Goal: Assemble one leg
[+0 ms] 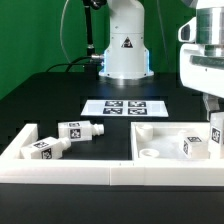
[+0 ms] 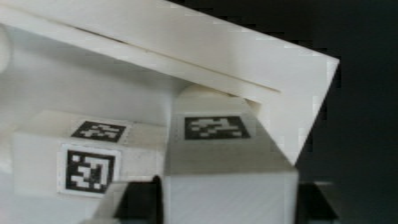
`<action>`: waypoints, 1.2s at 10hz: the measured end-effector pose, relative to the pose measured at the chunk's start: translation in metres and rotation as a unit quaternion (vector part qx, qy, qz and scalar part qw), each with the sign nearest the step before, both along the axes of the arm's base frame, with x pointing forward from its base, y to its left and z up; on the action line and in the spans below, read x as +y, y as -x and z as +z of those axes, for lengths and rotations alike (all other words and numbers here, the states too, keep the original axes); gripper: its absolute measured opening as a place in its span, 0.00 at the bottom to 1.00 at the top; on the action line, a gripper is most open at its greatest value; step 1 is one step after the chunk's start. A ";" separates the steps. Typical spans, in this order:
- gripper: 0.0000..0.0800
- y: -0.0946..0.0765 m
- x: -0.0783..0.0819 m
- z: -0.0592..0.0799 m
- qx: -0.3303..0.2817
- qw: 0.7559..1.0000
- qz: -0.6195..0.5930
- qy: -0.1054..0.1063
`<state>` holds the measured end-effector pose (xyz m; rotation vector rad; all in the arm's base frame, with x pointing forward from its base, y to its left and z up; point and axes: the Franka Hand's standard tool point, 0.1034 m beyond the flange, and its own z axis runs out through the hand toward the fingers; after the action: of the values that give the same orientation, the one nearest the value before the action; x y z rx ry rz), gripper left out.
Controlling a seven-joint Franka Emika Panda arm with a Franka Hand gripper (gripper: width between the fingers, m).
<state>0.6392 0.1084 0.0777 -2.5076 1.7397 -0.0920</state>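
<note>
My gripper (image 1: 214,118) hangs at the exterior view's right edge, over the wide flat white panel (image 1: 160,136). In the wrist view the gripper (image 2: 217,203) is shut on a white tagged leg (image 2: 221,150), with a dark finger (image 2: 150,198) pressing each side of its body. That leg (image 1: 216,135) is partly cut off by the frame edge in the exterior view. A second leg (image 1: 193,145) lies on its side on the panel right beside it and also shows in the wrist view (image 2: 86,155). Two more legs (image 1: 75,131) (image 1: 45,148) lie at the left.
A white raised rail (image 1: 110,172) runs along the front and around the parts. The marker board (image 1: 125,107) lies behind, in front of the robot base (image 1: 125,45). The panel's raised rim (image 2: 196,45) shows in the wrist view.
</note>
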 end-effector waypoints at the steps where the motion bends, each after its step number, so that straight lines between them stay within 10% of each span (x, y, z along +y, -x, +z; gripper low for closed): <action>1: 0.59 0.000 -0.001 0.000 -0.001 0.999 0.038 0.005; 2: 0.74 0.001 0.001 0.000 -0.002 0.995 0.098 0.011; 7: 0.81 0.001 0.004 -0.001 -0.008 0.957 0.287 0.033; 12: 0.81 0.000 0.001 -0.001 -0.011 0.845 0.530 0.065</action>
<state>0.6389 0.1099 0.0769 -3.1231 0.1368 -0.1517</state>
